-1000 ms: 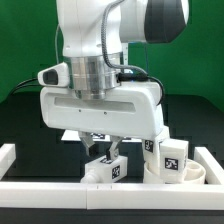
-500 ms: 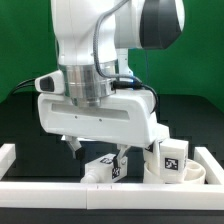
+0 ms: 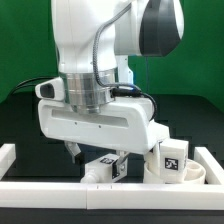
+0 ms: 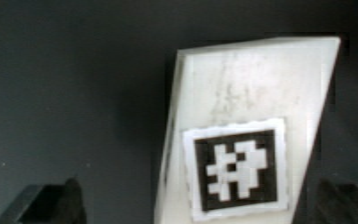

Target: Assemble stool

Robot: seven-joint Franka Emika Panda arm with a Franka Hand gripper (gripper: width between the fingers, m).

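Green cloth (image 3: 25,40) backs the scene in the exterior view, and below it we see a black bench (image 3: 20,125) fenced by white rails (image 3: 40,187) along the near edge and both sides. The white arm (image 3: 95,50) takes up most of that picture, its wide wrist housing hanging low over the middle of the bench. At the exterior view's right, close to the near rail, the round seat (image 3: 192,177) of the stool lies flat on the bench. A second leg (image 3: 170,157) stands at the seat, its marker tag facing us; we cannot tell whether it is fixed into the seat. Just to the exterior view's left of the seat, a leg (image 3: 103,170) lies on the bench directly under the wrist. The gripper (image 3: 98,156) hangs right above it. In the wrist view this leg (image 4: 247,90) runs tilted across the dark bench, with a black-and-white tag (image 4: 234,168) on its upper face. The gripper (image 4: 202,205) has its two dark fingertips (image 4: 51,203) spread wide, one on each side of the leg. The jaws are apart and clasp nothing, and one fingertip stands clear of the leg.
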